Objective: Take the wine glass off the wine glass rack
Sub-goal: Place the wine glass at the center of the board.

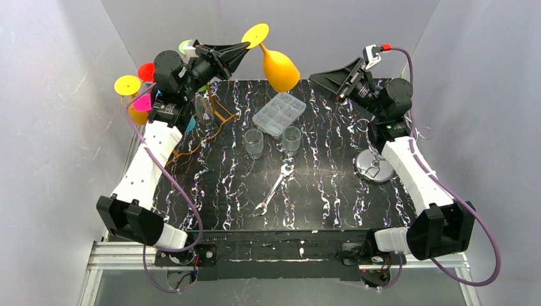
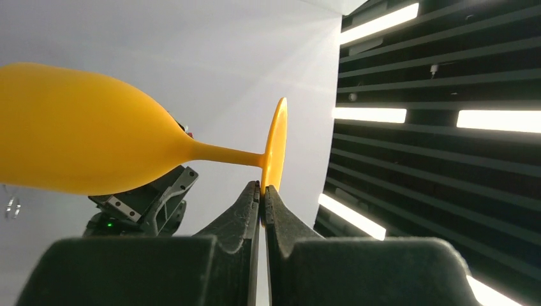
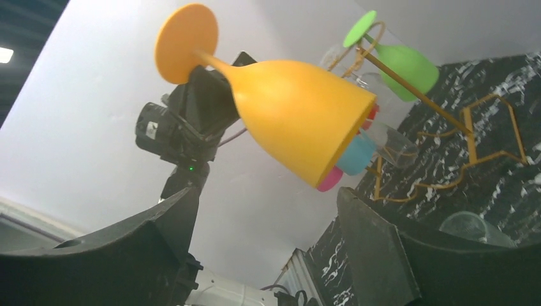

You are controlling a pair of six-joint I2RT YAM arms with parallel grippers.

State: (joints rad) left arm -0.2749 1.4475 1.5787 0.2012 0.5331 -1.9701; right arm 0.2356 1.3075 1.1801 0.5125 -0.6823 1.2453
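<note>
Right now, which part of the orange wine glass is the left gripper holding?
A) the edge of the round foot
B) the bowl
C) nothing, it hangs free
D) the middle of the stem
A: in the left wrist view the left gripper is shut on the edge of the wine glass's round foot, while the stem and bowl stick out untouched.

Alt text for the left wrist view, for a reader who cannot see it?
The left fingers are shut on the foot's edge of a yellow wine glass, holding it sideways, bowl to the left. Part of the right arm shows under the bowl; pale wall behind, ceiling light strips at right.
</note>
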